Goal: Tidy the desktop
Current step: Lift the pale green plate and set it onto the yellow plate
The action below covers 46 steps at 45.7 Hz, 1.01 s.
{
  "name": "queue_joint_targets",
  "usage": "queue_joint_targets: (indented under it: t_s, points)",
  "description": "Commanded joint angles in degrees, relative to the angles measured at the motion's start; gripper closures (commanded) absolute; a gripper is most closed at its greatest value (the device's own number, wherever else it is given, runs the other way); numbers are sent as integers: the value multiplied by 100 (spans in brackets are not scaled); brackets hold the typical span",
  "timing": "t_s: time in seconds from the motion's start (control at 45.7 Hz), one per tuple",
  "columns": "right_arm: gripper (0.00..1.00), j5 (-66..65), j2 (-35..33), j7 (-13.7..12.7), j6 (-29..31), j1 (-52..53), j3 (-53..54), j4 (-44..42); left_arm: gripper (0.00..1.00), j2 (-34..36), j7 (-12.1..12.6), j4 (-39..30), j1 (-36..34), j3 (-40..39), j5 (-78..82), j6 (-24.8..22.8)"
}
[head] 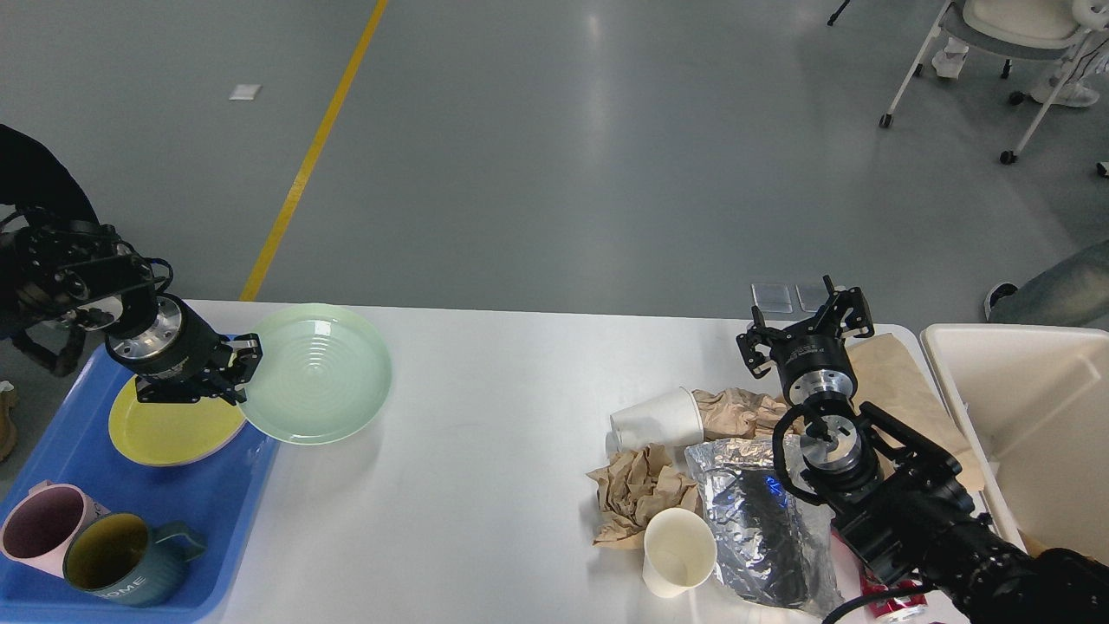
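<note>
The white desktop fills the lower view. My left gripper is shut on the left rim of a pale green plate, held tilted over the edge between the desktop and the blue tray. My right gripper is open and empty, raised over the far right of the desktop, above crumpled brown paper. Near it lie a tipped white paper cup, a second crumpled paper wad, a white cup standing upright and a silver foil bag.
In the blue tray sit a yellow plate, a pink mug and a teal mug. A cream-white bin stands at the right edge. A flat brown paper bag lies behind my right arm. A red can peeks out under it.
</note>
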Motion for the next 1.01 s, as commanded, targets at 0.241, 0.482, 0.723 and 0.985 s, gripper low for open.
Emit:
queue_joint_targets:
  t_s: [0.241, 0.482, 0.723, 0.985]
  points:
    - [0, -2, 0, 0, 0, 0, 0, 0, 100, 878, -5, 900, 558, -350, -3, 42]
    - [0, -2, 0, 0, 0, 0, 0, 0, 100, 843, 241, 1569, 1182, -912, 6, 148]
    - [0, -2, 0, 0, 0, 0, 0, 0, 100, 808, 628, 1622, 1499, -1088, -3, 499]
    - [0, -2, 0, 0, 0, 0, 0, 0, 100, 755, 654, 1622, 1728, -1176, -3, 649]
